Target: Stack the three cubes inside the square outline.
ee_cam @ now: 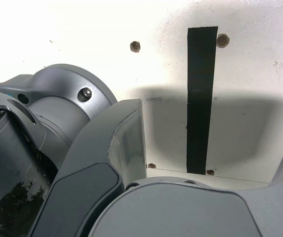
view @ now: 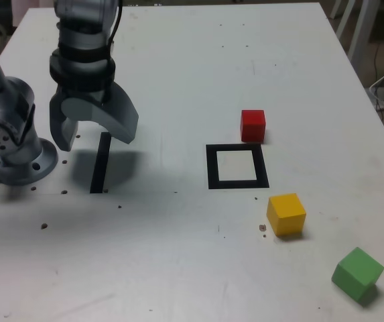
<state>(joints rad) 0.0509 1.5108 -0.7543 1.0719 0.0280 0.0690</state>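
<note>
a white table [view: 178, 67] seen from above and slightly to one side. a single grey robot arm stands at about nine o'clock in the exterior view, its base [view: 14, 154] bolted near the table edge. its gripper [view: 92, 137] hangs pointing down over a straight black tape strip [view: 100, 163], with both jaws spread wide and nothing between them. the wrist view confirms this: only bare table and the tape strip [ee_cam: 201, 98] show in the gap.

the square outline [view: 236, 166], black tape around a white centre, lies near the middle of the exterior view and holds nothing. the red cube [view: 252, 125] sits just beside the outline, at about one o'clock from it. the yellow cube [view: 286, 214] sits near the outline at about five o'clock from it. the green cube [view: 357, 272] lies further out in the same direction, turned at an angle, well apart from the other two and near the table's lower edge in this view.

no cube is stacked, so the task looks unstarted. what the first pickup turns on: all three cubes lie toward three o'clock from the open jaws, around the outline, so the arm can reach them without crossing it. the red cube appears the nearest to the gripper, the green the farthest. the cubes have no long axis, so any pair of opposite faces would serve for a grasp.
</note>
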